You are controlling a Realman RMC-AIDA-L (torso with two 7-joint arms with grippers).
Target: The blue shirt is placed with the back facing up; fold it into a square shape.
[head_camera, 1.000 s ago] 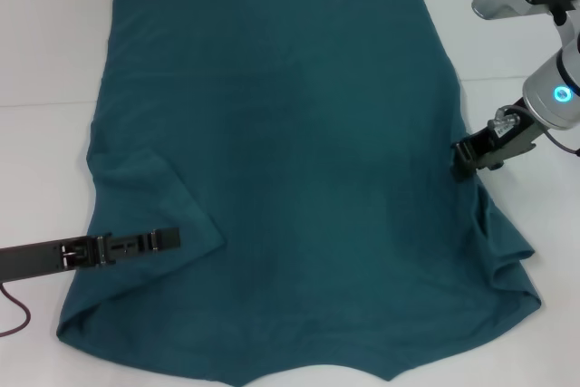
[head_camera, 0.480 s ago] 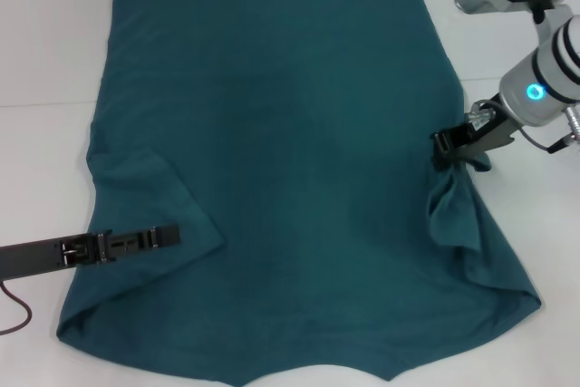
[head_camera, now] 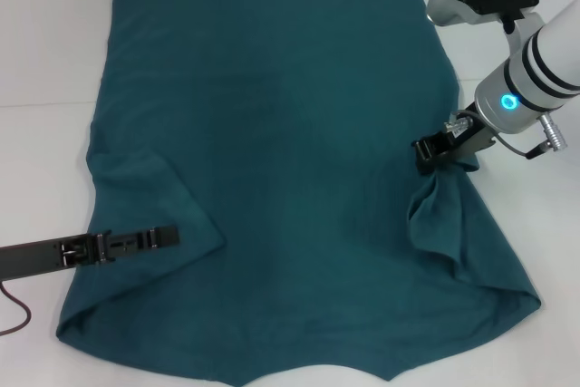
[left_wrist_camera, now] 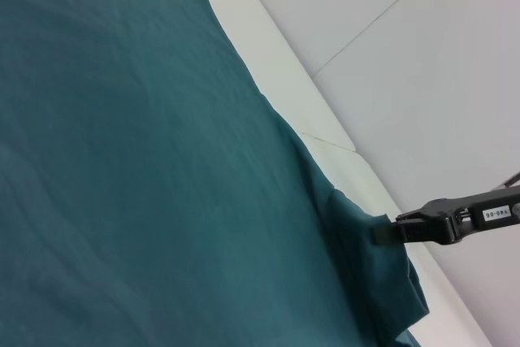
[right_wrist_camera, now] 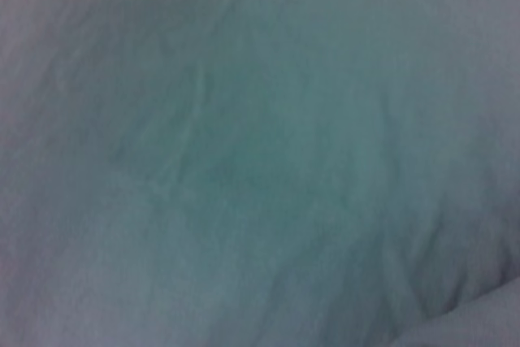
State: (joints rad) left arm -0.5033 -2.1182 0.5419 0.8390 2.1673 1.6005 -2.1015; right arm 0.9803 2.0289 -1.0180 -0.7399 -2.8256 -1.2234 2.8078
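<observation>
The left gripper (head_camera: 159, 239) is at the folded-in sleeve near the counter's (head_camera: 45, 43) left edge; its fingers do not appear to pinch any fabric, though how far open they are and whether they touch the cloth I cannot tell. The blue shirt (head_camera: 290, 160) is spread plain side up over most of the counter, its long axis running from the near edge to the far edge, hem at the far side and the neck dip at the near edge. Toward the counter's right edge, the right gripper (head_camera: 428, 153) is clamped on the right sleeve, lifted and bunched, apparently to fold it inward.
</observation>
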